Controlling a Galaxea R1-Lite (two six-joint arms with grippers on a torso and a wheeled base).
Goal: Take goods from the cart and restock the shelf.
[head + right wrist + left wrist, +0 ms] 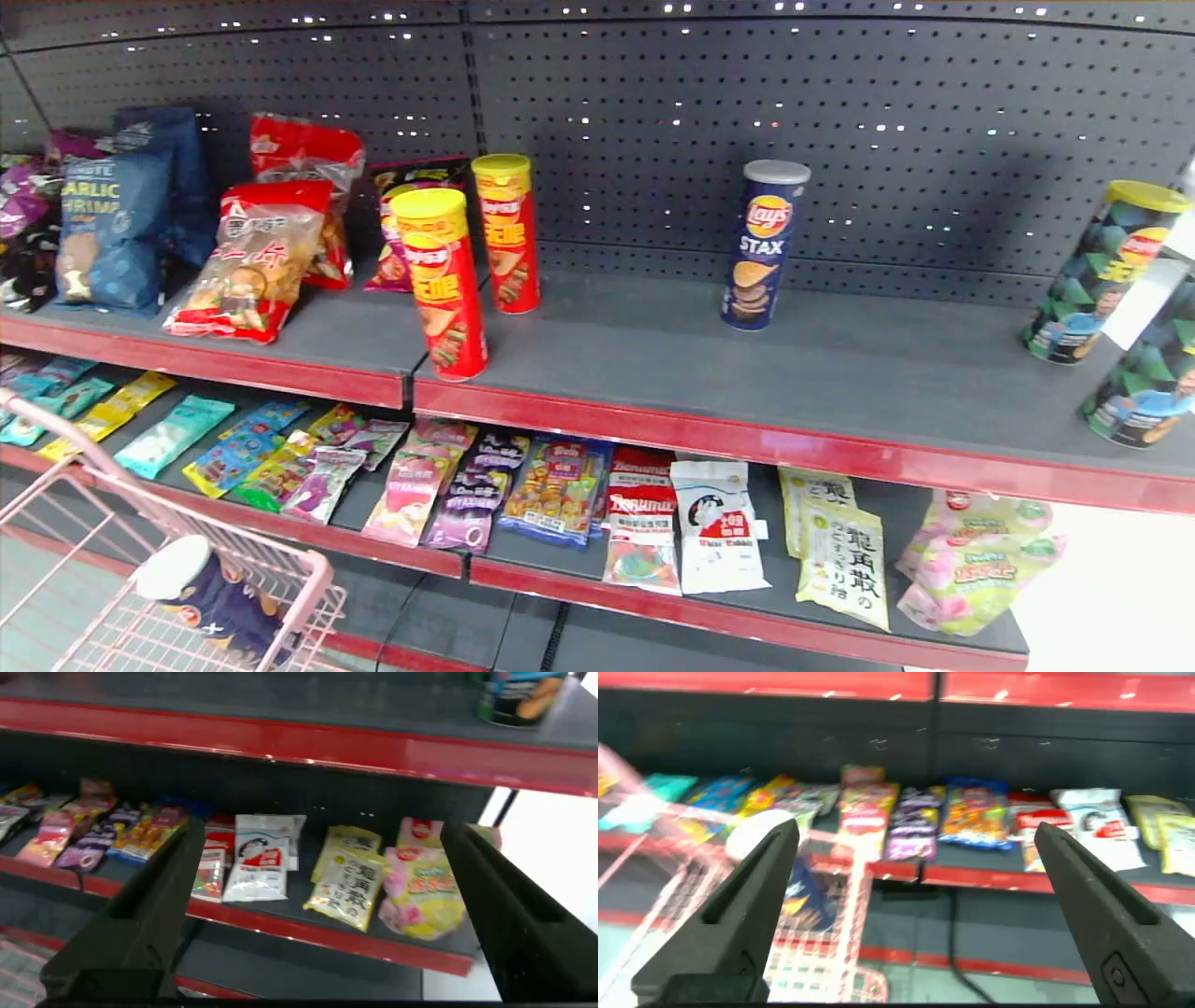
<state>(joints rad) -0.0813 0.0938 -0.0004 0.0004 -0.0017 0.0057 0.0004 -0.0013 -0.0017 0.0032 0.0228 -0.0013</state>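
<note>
The left pincer point(915, 919) hangs spread and empty. Its black fingers point(738, 915) frame a blurred pink wire cart point(654, 891), and the dark blue cardboard tube with a white lid point(811, 901) inside it is hard to make out. In the head view the tube point(210, 597) lies tilted in the cart point(313, 565), which the frame's corner cuts off. The right pincer point(318, 915) is also spread and empty, facing flat sweet packets point(257, 854) on a lower shelf. Above, the grey red-edged shelf point(747, 373) carries upright tubes.

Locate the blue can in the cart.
In the head view, lower left, the can lies tilted in the pink cart, in front of the candy packets.
</note>
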